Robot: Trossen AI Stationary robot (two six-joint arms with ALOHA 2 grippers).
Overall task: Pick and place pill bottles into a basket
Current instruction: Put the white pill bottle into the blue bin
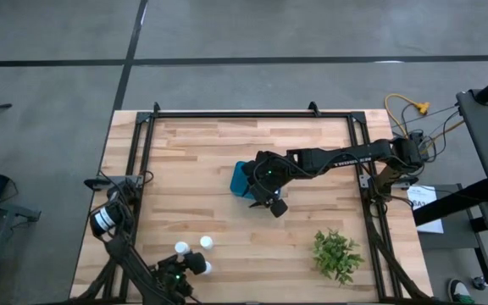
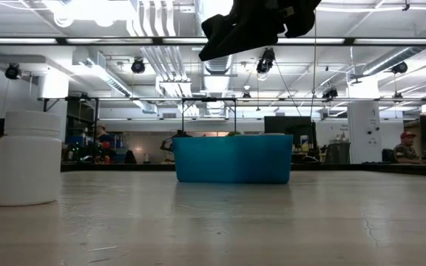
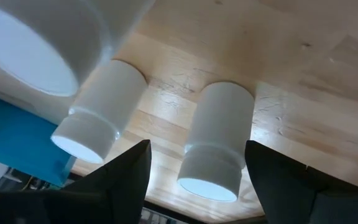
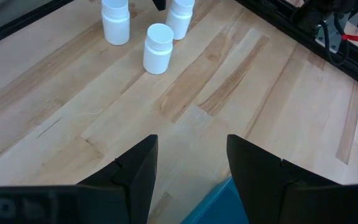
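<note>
Three small white pill bottles stand upright on the wooden table near its front left (image 1: pixel 181 248), (image 1: pixel 206 243), (image 1: pixel 204 268). One shows large in the low view (image 2: pixel 28 157). My left gripper (image 3: pixel 197 163) is open. Its fingers stand on either side of one bottle (image 3: pixel 215 137) without touching it, and two more bottles (image 3: pixel 98 112), (image 3: pixel 30 43) stand beside it. The teal-blue basket (image 1: pixel 241 178) rests on the table's middle, and its inside is hidden by my right arm. My right gripper (image 4: pixel 191 168) is open and empty above the basket's near side (image 4: pixel 222 205).
A green leafy plant (image 1: pixel 337 254) sits at the table's front right. Black frame rails (image 1: pixel 252 113) run along the table's far, left and right sides. Bare wood lies between the basket and the bottles (image 4: pixel 158 46).
</note>
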